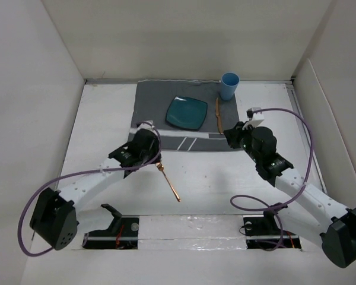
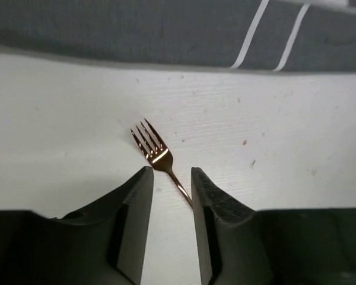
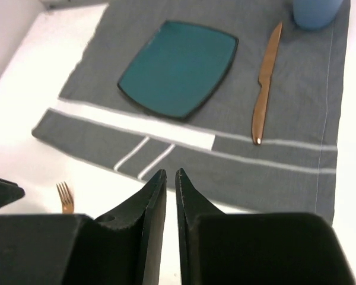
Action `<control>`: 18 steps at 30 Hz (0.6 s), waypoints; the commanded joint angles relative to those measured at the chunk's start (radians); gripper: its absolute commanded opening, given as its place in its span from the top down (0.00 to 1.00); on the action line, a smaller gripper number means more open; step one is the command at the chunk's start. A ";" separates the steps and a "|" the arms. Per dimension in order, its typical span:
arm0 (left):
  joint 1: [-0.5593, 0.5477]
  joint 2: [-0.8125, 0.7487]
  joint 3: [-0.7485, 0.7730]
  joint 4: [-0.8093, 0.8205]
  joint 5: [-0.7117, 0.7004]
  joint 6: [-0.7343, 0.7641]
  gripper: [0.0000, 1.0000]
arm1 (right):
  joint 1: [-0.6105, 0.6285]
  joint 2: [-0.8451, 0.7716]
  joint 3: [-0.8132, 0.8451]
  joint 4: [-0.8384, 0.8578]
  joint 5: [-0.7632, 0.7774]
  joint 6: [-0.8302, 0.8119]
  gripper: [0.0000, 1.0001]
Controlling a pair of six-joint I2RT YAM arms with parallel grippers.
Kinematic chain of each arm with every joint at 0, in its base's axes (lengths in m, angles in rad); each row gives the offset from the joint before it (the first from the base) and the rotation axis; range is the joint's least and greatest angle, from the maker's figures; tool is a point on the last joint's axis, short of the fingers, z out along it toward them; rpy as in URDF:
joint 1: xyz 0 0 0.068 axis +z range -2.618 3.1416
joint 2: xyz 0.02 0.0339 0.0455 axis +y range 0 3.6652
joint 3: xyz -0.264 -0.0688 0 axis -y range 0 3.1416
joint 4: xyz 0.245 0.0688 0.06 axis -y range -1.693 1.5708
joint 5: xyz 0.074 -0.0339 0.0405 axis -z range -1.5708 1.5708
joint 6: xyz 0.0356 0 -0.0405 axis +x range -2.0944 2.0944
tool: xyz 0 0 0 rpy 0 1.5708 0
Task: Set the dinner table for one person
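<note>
Slim copper metal fork (image 2: 156, 155) just ahead of spread left claw (image 2: 171, 172), seemingly unheld, for placement beside teal square plate (image 3: 179, 67); right claw (image 3: 171, 173) near-pressed, empty.

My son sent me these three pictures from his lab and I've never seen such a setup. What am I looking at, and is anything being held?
Two robot arms are bolted at the near edge of a white table, each ending in a two-finger hand. One picture looks down from above and behind them; the other two come from cameras on the wrists, so the dark shapes at the bottom are each hand's own fingers.

On the table lies a grey placemat with white stripes. On it sit a teal plate, a copper knife to its right and a blue cup at the far corner. A copper fork lies on the bare table, off the mat.

The left hand hovers over the fork's handle, jaws apart, gripping nothing. The right hand is nearly closed and empty.
</note>
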 commanded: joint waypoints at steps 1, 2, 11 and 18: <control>-0.145 0.092 0.063 -0.037 -0.162 -0.093 0.69 | -0.005 -0.016 -0.037 0.118 -0.028 0.013 0.82; -0.241 0.112 0.079 -0.077 -0.206 -0.130 0.68 | -0.005 -0.007 -0.031 0.110 -0.029 0.010 0.82; -0.354 0.083 -0.058 -0.010 -0.311 -0.459 0.59 | -0.023 -0.046 -0.014 0.030 -0.015 0.008 0.80; -0.558 0.188 -0.018 -0.152 -0.555 -0.718 0.61 | -0.023 -0.036 -0.005 0.019 -0.035 0.004 0.78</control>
